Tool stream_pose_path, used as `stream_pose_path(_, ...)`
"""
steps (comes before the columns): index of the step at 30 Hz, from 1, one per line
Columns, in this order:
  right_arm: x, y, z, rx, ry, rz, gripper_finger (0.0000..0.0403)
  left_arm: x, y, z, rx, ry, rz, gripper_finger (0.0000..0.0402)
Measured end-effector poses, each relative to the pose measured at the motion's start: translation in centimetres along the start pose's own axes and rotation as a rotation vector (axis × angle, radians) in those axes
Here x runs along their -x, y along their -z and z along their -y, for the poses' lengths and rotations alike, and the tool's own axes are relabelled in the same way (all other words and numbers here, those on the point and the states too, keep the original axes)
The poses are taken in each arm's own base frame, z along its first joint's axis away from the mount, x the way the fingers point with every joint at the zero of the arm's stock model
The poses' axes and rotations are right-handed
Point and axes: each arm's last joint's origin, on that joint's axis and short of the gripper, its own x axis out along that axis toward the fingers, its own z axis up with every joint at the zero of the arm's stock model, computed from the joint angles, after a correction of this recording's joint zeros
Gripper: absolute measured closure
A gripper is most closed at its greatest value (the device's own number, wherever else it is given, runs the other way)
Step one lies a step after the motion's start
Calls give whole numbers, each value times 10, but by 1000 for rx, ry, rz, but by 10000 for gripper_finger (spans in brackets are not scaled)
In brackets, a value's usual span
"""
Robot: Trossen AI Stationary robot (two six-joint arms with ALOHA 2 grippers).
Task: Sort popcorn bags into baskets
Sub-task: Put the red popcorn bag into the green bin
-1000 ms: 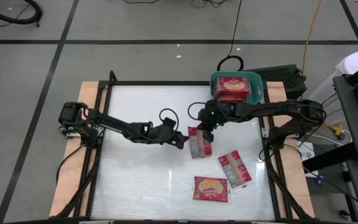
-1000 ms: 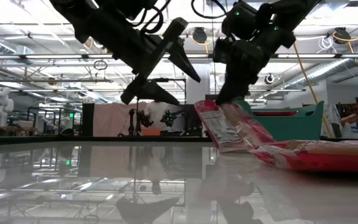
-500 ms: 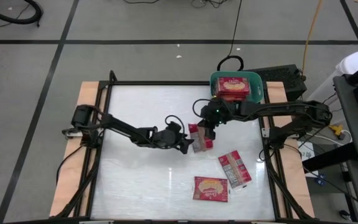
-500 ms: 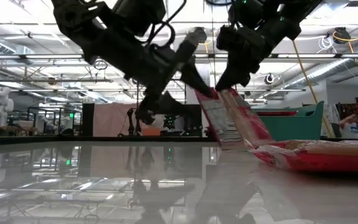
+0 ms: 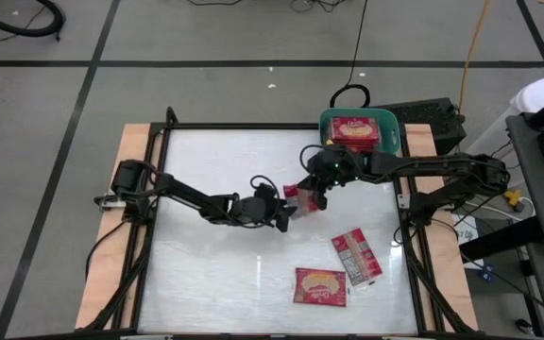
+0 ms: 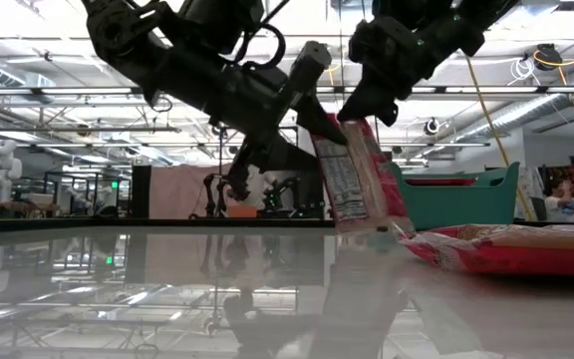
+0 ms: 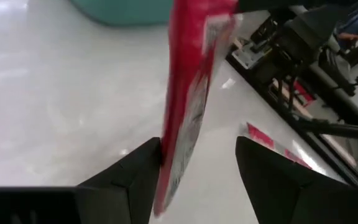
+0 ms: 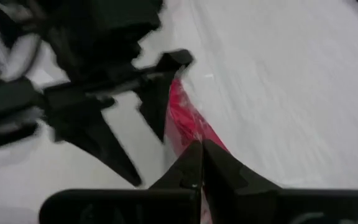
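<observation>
Pincer of the left arm [image 5: 284, 213] has closed in around the upright popcorn bag [image 6: 359, 178] pinched by the right pincer [image 5: 312, 199] at its top edge, jaws still apart, suggesting a handover toward the teal basket [image 5: 397, 127].

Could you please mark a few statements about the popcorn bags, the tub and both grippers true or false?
1. The right gripper pinches the upright popcorn bag by its top edge. True.
2. The left gripper has its fingers around that bag, not yet closed on it. True.
3. The teal tub is empty. False: red bags lie in it.
4. Four bags lie flat on the table. False: two do, one face up, one back up.
</observation>
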Motion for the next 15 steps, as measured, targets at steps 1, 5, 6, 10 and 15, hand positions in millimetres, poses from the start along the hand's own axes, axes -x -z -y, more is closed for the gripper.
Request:
stream_pose_path(1, 0, -1, -1, -4, -15, 10, 403, 0, -1, 0, -21, 1, 8, 191)
stream_pose_path(5, 0, -3, -1, -25, -20, 27, 403, -2, -7, -1, -62, 15, 44, 224)
stream_pose_path(6, 0, -3, -1, -28, -20, 28, 403, -3, -8, -2, -63, 11, 45, 237)
stream_pose_path(10, 0, -3, -1, -44, -23, 29, 403, -4, -11, -5, -79, 0, 50, 307)
stream_pose_path(15, 3, -4, -2, -146, -25, 32, 403, -2, -16, -4, -148, 24, 41, 383)
